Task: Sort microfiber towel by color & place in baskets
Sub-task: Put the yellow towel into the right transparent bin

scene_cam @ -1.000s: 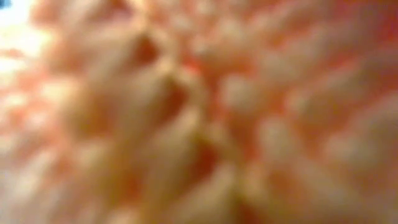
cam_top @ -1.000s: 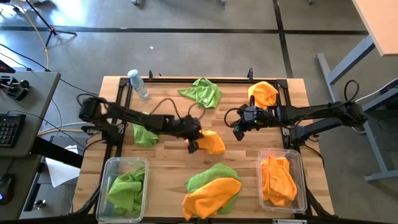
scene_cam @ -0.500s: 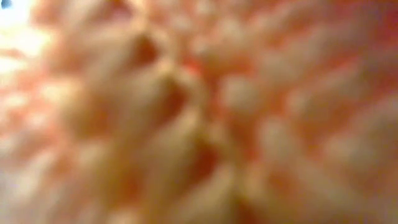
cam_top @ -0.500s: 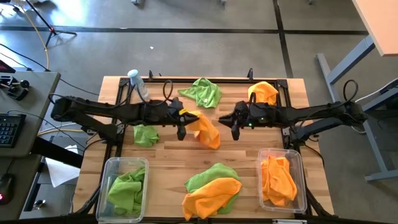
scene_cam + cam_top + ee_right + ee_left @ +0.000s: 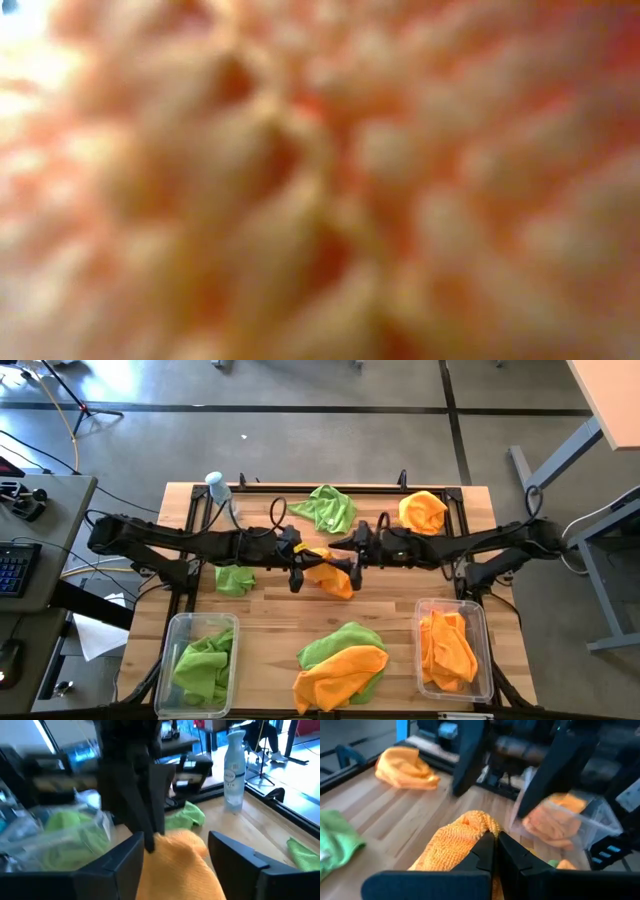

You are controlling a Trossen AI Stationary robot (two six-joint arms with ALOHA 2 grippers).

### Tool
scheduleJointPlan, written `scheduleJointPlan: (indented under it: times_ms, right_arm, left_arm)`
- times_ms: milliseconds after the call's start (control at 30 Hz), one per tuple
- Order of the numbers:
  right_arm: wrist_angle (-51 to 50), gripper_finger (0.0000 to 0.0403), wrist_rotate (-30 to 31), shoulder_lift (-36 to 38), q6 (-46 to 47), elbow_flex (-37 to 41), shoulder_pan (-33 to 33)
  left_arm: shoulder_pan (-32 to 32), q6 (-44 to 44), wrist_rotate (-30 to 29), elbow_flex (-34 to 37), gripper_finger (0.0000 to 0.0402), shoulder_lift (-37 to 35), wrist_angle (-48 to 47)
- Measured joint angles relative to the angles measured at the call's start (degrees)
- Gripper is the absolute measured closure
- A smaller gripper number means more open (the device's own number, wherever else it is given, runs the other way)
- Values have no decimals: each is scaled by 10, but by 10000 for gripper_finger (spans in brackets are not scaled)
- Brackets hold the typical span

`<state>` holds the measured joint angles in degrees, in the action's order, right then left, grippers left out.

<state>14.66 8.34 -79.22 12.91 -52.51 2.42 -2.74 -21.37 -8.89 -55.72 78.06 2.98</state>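
At the table's front left corner, one clear basket (image 5: 203, 660) holds lime green towels (image 5: 205, 663), and another green towel (image 5: 234, 578) lies on the wood beyond it, near a water bottle (image 5: 222, 495) at the back left. The left gripper (image 5: 296, 565) sits over the table's middle, its fingers (image 5: 485, 851) pressed together on a hanging orange towel (image 5: 331, 574). The right gripper (image 5: 354, 557) meets it from the other side, fingers (image 5: 120, 860) spread wide around the same cloth. A green and orange pile (image 5: 341, 660) lies at the front middle. At the front right, the second basket (image 5: 455, 647) holds orange towels (image 5: 447, 647).
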Motion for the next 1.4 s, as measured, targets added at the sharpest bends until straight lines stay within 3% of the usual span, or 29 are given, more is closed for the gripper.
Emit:
scheduleJointPlan:
  times_ms: [200,333,433,600,667,867,1033,1200,1400]
  right_arm:
    - [-116,167,-3,-58,-16,-72,0]
    - [-179,184,-4,-86,-16,-116,0]
    - [-206,232,-4,-94,-31,-137,0]
    - [-241,360,-4,-88,-26,-152,0]
    - [-251,390,-4,-84,-25,-153,0]
    - [-285,366,-4,-80,16,-153,0]
    - [-329,393,-4,-65,36,-153,4]
    - [-368,394,18,-10,53,-153,15]
    - [-459,399,65,73,114,-153,60]
  left_arm:
    - [-1,11,0,-17,401,-3,-3]
    - [-1,42,0,-43,401,-4,-25]
    - [-1,53,0,-52,401,-4,-28]
    - [0,56,1,-56,394,-4,-38]
    - [0,56,14,-56,382,-4,-47]
    - [0,66,27,-56,330,-4,-49]
    - [4,66,26,-55,298,-12,-89]
    - [3,80,33,-51,297,-24,-159]
    - [-7,89,57,12,308,-24,-126]
